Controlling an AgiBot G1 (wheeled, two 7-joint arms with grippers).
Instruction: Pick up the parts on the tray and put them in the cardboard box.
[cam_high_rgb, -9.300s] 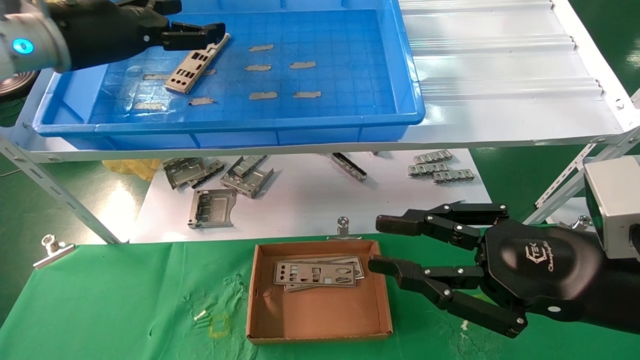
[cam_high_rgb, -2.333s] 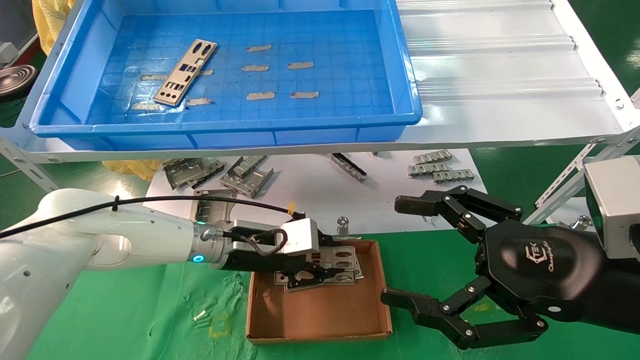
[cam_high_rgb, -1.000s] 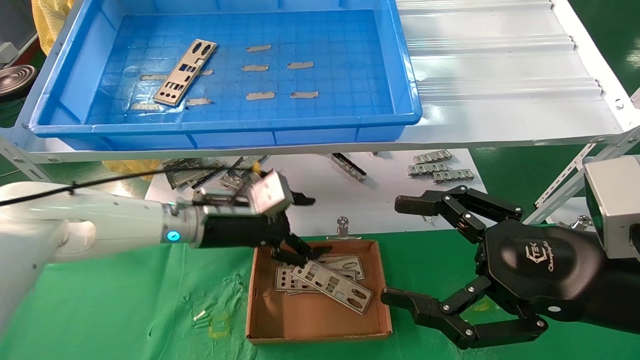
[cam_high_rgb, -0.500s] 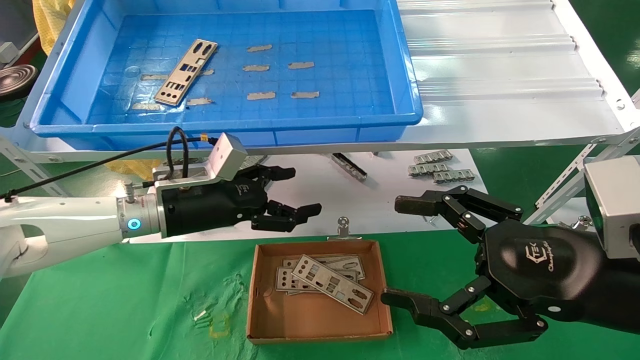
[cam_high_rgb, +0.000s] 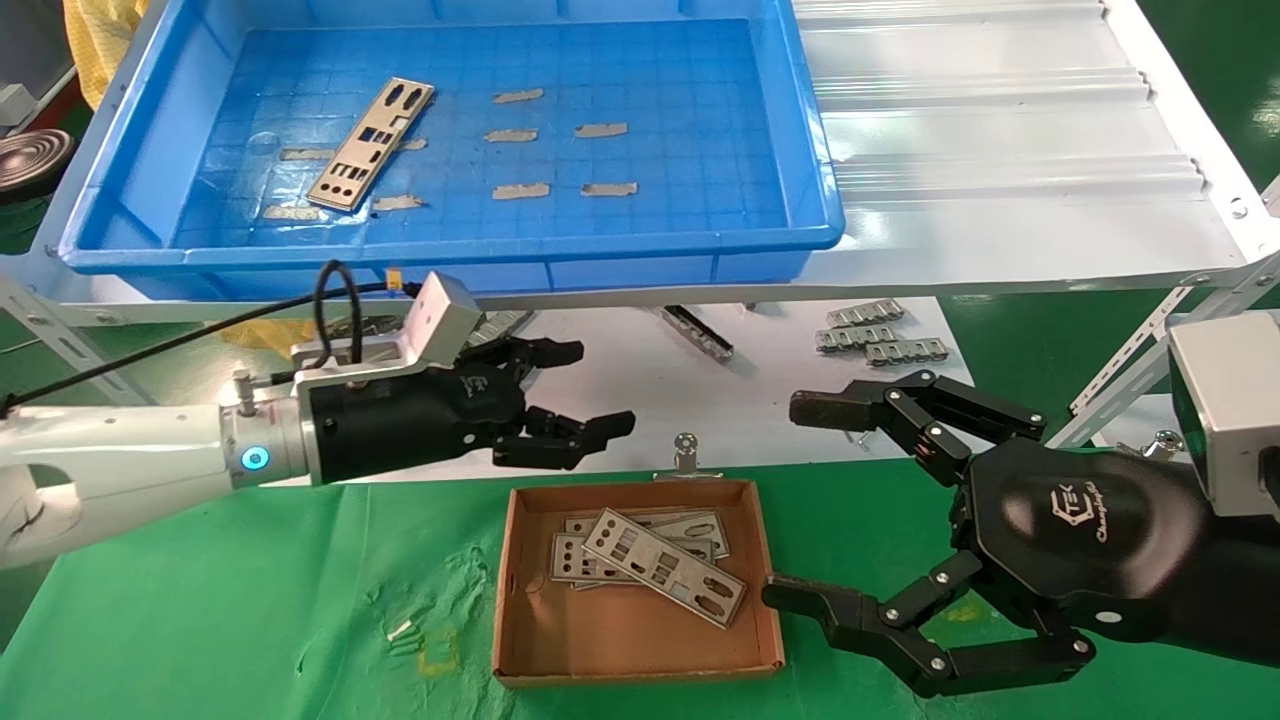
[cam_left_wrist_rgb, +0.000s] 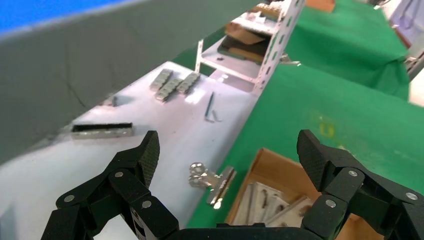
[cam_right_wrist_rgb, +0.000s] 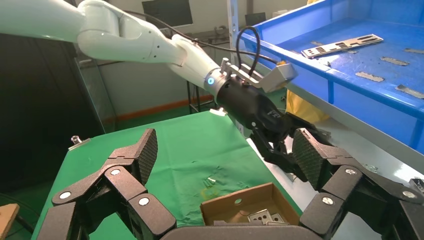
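Observation:
One part (cam_high_rgb: 370, 145), a thin silver plate with cut-outs, lies in the left half of the blue tray (cam_high_rgb: 820, 190) on the shelf; it also shows in the right wrist view (cam_right_wrist_rgb: 341, 45). The cardboard box (cam_high_rgb: 530, 655) on the green cloth holds several plates, the top plate (cam_high_rgb: 665, 568) lying askew; the box also shows in the left wrist view (cam_left_wrist_rgb: 282, 172) and the right wrist view (cam_right_wrist_rgb: 235, 202). My left gripper (cam_high_rgb: 580, 390) is open and empty, above and behind the box's far left corner. My right gripper (cam_high_rgb: 790, 500) is open and empty, just right of the box.
Small grey tape strips (cam_high_rgb: 510, 135) dot the tray floor. Folded metal brackets (cam_high_rgb: 425, 415) and small parts (cam_high_rgb: 880, 340) lie on the white sheet under the shelf (cam_high_rgb: 1000, 150). A metal clip (cam_high_rgb: 686, 455) stands at the box's far edge. The shelf's slanted legs flank the sheet.
My left gripper let a plate go into the box, opened, and rose back out toward the shelf. In the last half second it drifted slightly left. The right gripper has opened in place.

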